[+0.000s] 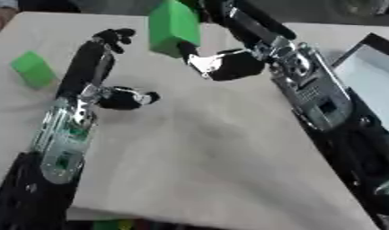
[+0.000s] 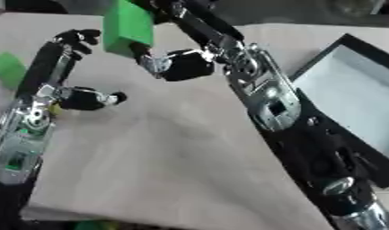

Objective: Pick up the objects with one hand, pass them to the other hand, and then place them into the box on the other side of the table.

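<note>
R hand (image 1: 222, 63) was clamped on a green block (image 1: 174, 26) at top centre of frame, held above the table (image 1: 205, 148). L hand (image 1: 99, 67) at upper left, fingers apart, empty, near it. 2nd block (image 1: 32, 68) lay at far left; box (image 2: 351, 90) at right edge.

A green block (image 1: 174, 27) hangs tilted above the table's far part, pinched by the right hand (image 1: 228, 63). A second, smaller green block (image 1: 32, 68) lies on the table near its left edge. A dark-rimmed, pale-floored box (image 2: 351, 85) sits at the right.
</note>
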